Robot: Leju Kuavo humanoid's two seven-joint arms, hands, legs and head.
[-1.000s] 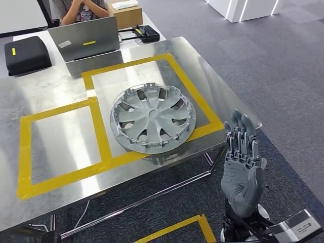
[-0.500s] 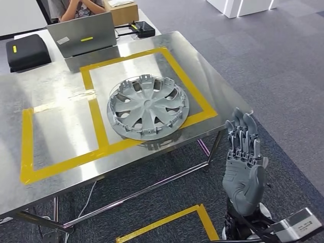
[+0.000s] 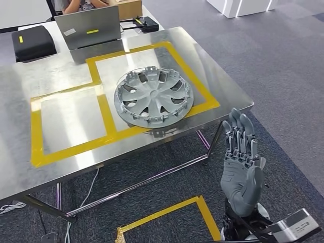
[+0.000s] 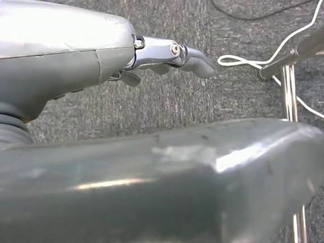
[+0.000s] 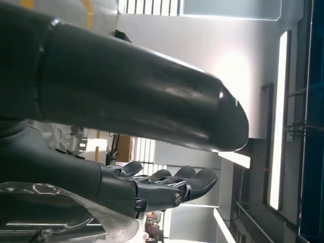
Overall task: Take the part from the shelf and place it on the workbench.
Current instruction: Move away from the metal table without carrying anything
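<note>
Hubcap point(image 3: 154, 97) is the part here: a grey plastic wheel cover lying flat on the table point(image 3: 69, 167), inside the yellow taped rectangle point(image 3: 212, 104) toward the table's right edge, its near rim reaching the tape along the near edge. It looks light and fairly stiff but thin, with open gaps between the spokes and small clips round the rim that could snap under a hard squeeze. My judgement is that the outer rim, or a spoke gap where fingers can hook through, is the place to take hold; the smooth faces may slip.

Nearest the camera, the right robot hand point(image 3: 241, 162) hangs below and off the table's near right corner, over the carpet, fingers straight and together, palm bare, touching nothing. The left robot hand point(image 4: 168, 53) also has its fingers stretched out over the carpet and holds nothing.

Farther back, a laptop point(image 3: 88, 28) and a black case point(image 3: 33, 43) sit at the table's far edge.
</note>
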